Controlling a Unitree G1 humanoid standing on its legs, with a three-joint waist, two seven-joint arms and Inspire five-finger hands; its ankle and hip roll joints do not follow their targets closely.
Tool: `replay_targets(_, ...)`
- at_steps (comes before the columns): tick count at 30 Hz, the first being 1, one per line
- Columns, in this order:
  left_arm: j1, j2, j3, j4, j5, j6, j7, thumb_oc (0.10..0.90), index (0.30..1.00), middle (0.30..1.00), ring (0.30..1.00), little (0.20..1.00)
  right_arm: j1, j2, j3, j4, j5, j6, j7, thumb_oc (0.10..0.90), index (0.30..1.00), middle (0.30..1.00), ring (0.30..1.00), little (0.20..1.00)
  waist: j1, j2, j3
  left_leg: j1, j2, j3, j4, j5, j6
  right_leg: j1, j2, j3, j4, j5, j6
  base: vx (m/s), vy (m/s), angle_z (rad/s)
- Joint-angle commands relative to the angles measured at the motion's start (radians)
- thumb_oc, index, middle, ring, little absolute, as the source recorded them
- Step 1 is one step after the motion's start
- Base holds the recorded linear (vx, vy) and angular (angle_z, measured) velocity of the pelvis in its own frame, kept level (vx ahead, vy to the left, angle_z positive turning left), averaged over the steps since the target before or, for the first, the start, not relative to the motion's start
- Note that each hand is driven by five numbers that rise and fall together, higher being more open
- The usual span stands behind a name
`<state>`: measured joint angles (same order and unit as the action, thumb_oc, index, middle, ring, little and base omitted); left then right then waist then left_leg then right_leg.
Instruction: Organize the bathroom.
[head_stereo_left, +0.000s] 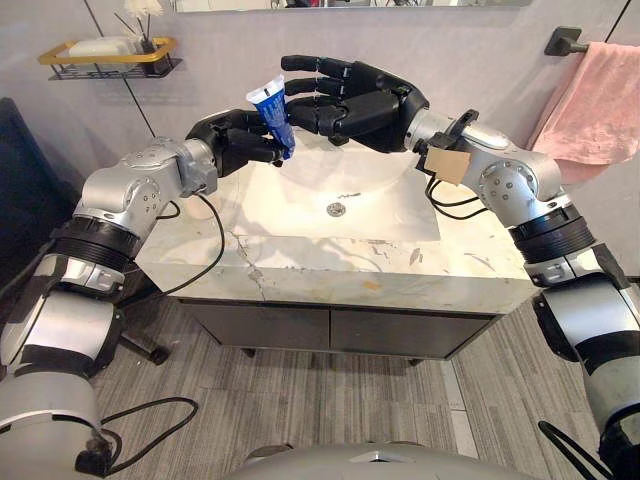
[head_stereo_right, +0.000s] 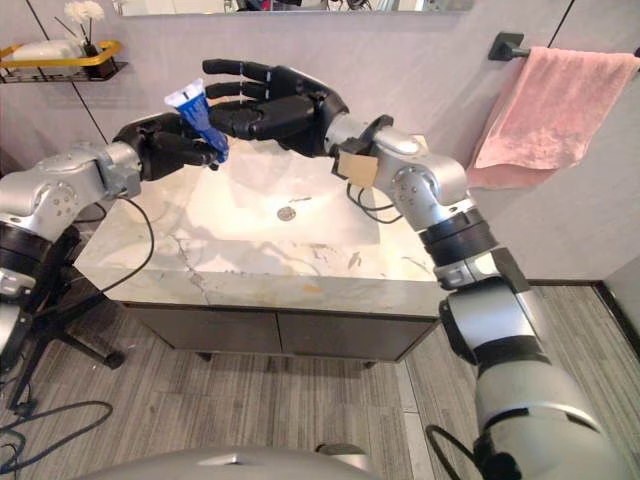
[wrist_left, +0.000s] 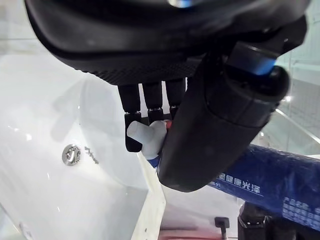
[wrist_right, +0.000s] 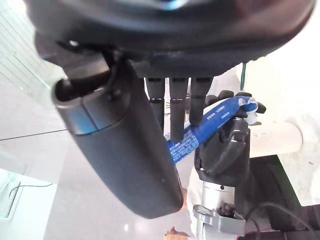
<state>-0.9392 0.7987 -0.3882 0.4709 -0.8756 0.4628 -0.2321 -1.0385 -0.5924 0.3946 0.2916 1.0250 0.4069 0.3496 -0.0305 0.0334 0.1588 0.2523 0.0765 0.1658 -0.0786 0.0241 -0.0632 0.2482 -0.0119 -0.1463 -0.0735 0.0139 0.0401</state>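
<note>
Blue plastic toothpaste tube (head_stereo_left: 272, 117) upright, slightly tilted, clenched in left hand (head_stereo_left: 238, 139); right hand (head_stereo_left: 345, 100) just right, fingers (head_stereo_left: 312, 68) released (likely handover), above white sink (head_stereo_left: 300, 205).

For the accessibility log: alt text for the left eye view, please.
Above a marble sink, the left robot hand grips a blue tube while the open right robot hand reaches for it. A pink towel hangs at the right.

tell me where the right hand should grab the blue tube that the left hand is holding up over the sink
Probably the upper half of the blue tube, below its flat crimped end. The left hand is curled round the lower, cap end, so only the top stands free. The open right hand is already beside it and could close in from that side.
</note>
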Motion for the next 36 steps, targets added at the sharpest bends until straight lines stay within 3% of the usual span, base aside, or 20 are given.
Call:
replay_targets(1, -0.159, 0.017, 0.044, 0.052, -0.073, -0.126, -0.010, 0.400, 0.300, 0.300, 0.300, 0.300, -0.062, 0.014, 0.006, 0.017, 0.031, -0.077, 0.041, 0.800, 0.900, 0.900, 0.900, 0.900, 0.031, 0.008, -0.206, -0.079, 0.005, -0.046, 0.043, 0.016, -0.021, -0.059, -0.005, -0.030, 0.084, -0.086, 0.037, 0.00, 0.000, 0.00)
replay_targets(14, -0.150, 0.010, 0.040, 0.053, -0.070, -0.118, -0.019, 0.400, 0.300, 0.300, 0.300, 0.300, -0.065, 0.026, 0.021, 0.029, 0.001, -0.095, 0.072, 0.800, 0.900, 0.900, 0.900, 0.900, 0.031, 0.007, -0.210, -0.076, -0.004, -0.078, 0.049, 0.009, -0.016, -0.058, -0.003, -0.001, 0.088, -0.087, 0.038, 0.00, 0.000, 0.00)
replay_targets(22, -0.171, -0.027, -0.006, 0.045, -0.046, -0.136, -0.043, 0.400, 0.300, 0.300, 0.300, 0.300, -0.094, 0.061, 0.049, 0.068, 0.005, -0.126, 0.038, 0.800, 0.900, 0.900, 0.900, 0.900, 0.037, 0.006, -0.208, -0.073, -0.011, -0.096, 0.048, 0.008, -0.013, -0.052, -0.001, 0.010, 0.086, -0.085, 0.039, 0.00, 0.000, 0.00)
replay_targets(36, -0.187, -0.029, -0.021, 0.020, -0.055, -0.119, -0.040, 0.400, 0.300, 0.300, 0.300, 0.300, -0.100, 0.045, 0.042, 0.112, 0.001, -0.151, 0.001, 0.800, 0.900, 0.900, 0.900, 0.900, 0.039, 0.005, -0.207, -0.071, -0.027, -0.129, 0.056, -0.004, -0.005, -0.052, -0.001, 0.036, 0.092, -0.085, 0.043, 0.00, -0.001, -0.01)
